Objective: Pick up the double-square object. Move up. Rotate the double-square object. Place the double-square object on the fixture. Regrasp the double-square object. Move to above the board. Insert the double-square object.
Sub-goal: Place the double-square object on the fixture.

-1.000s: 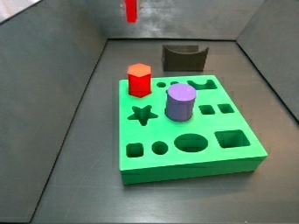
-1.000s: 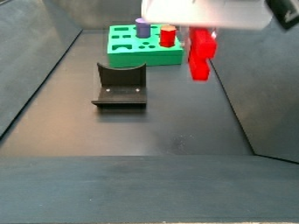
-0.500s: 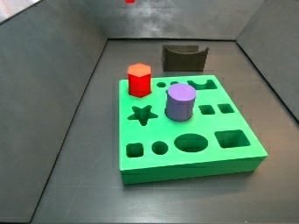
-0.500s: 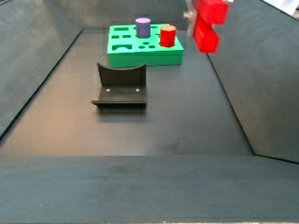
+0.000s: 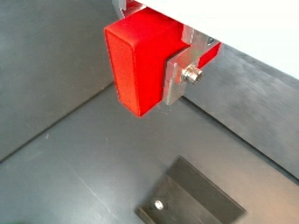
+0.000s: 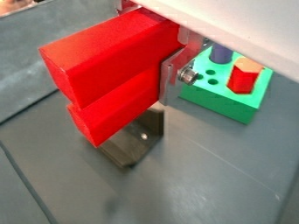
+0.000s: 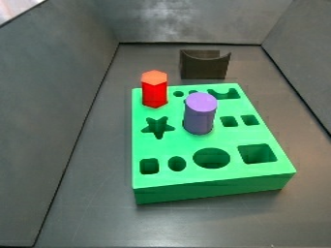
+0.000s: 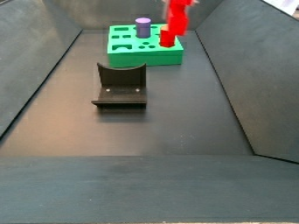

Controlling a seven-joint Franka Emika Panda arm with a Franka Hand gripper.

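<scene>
Dark fixture [image 8: 119, 85] at the left of a side view, standing on the grey floor [image 8: 140, 131], well apart from anything red. Further along, green board [image 8: 145, 48] at the back, carrying a purple cylinder [image 8: 142, 27] and a red hexagonal peg [image 8: 167, 38]. Above the peg, double-square object [image 8: 177, 16] hanging high at the upper edge of the picture — off the floor, edge-on, narrow. Claw [image 6: 173, 66] closed on the double-square object [image 6: 111, 74] in both wrist views, one silver finger [image 5: 181, 74] pressed flat against its side. Below it in a wrist view, fixture [image 6: 131, 144] on the floor and board [image 6: 222, 87] beside — clear of the piece. Elsewhere, board [image 7: 207, 140] with star, round and square holes, peg [image 7: 154, 88] and cylinder [image 7: 199, 112] upright in it, fixture [image 7: 204, 64] behind; no claw visible there.
</scene>
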